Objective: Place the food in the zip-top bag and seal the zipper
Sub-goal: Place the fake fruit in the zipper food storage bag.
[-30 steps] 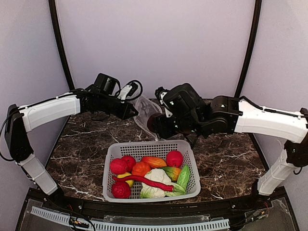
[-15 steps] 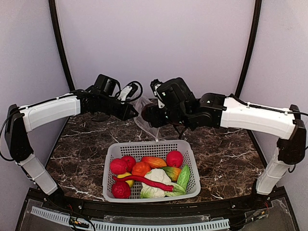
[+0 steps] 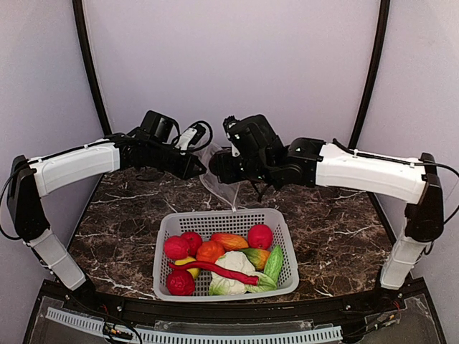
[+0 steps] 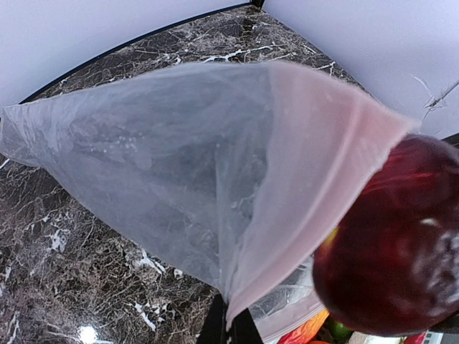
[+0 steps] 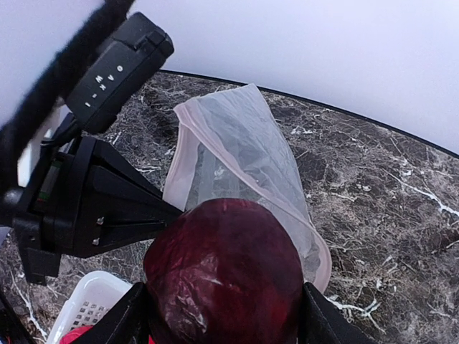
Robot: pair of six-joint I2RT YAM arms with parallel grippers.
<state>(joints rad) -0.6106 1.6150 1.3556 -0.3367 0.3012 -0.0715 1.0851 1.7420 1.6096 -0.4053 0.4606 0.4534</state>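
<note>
Two white-and-black arms reach toward each other over the back of a dark marbled table (image 3: 122, 215), meeting above and behind a white slotted basket (image 3: 215, 216) that sits near the front edge. Between the arms hangs the zip-top bag (image 3: 219, 183), clear and limp, lifted off the table with its closed end drooping toward the far side. The left gripper (image 3: 195, 166) has its jaws pinched tight on one corner of the bag's mouth, and the left wrist view shows the film running straight into the closed fingers (image 4: 229, 330). The right gripper (image 5: 224, 287) has its jaws spread fairly wide around a dark red fruit (image 5: 224, 272), one finger on each side, and holds it just at the bag's open mouth. From the left wrist the fruit sits right beside the opening and has not passed into it. The rest of the food lies in the basket: a white cauliflower (image 3: 231, 266), a green vegetable (image 3: 273, 264), red round fruits (image 3: 259, 236), an orange piece (image 3: 210, 251) and a long red chili (image 3: 215, 270) laid across them. The zipper (image 4: 323, 208) shows as a pale pinkish strip along the mouth, unsealed.
</note>
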